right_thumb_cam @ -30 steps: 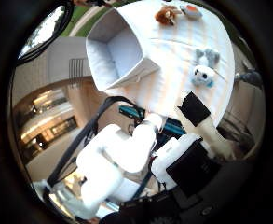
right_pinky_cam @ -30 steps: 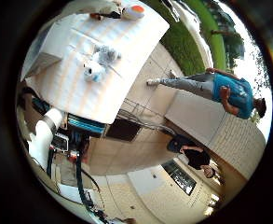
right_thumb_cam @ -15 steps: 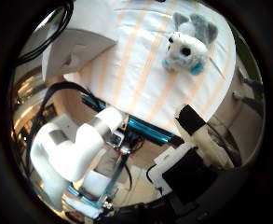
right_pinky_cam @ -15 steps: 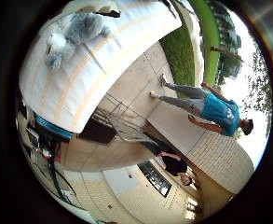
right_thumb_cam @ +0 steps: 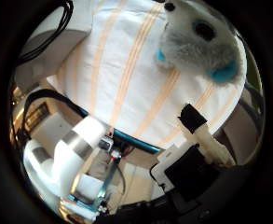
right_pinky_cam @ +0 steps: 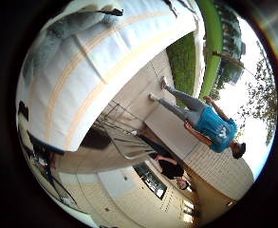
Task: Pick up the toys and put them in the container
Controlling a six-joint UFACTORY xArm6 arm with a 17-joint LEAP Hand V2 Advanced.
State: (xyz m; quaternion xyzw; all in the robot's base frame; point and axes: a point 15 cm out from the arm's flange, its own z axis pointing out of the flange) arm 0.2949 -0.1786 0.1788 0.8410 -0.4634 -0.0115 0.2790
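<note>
Fluffy grey-and-white plush toy with teal patches (right_thumb_cam: 199, 42) lay close under the palm on the white orange-striped cloth-covered surface (right_thumb_cam: 126, 79), white-and-black hand (right_thumb_cam: 199, 144) with a finger extended straight, holding nothing.

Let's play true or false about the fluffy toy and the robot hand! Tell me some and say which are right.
1. The plush toy is grey and white with blue paws. True.
2. The toy lies on a plain green cloth. False: the tablecloth is white with orange stripes.
3. The toy fills much of the thumb side view, so it is close to the palm. True.
4. The hand is curled round the toy. False: a black-tipped finger shows beside the toy, not touching it.
</note>
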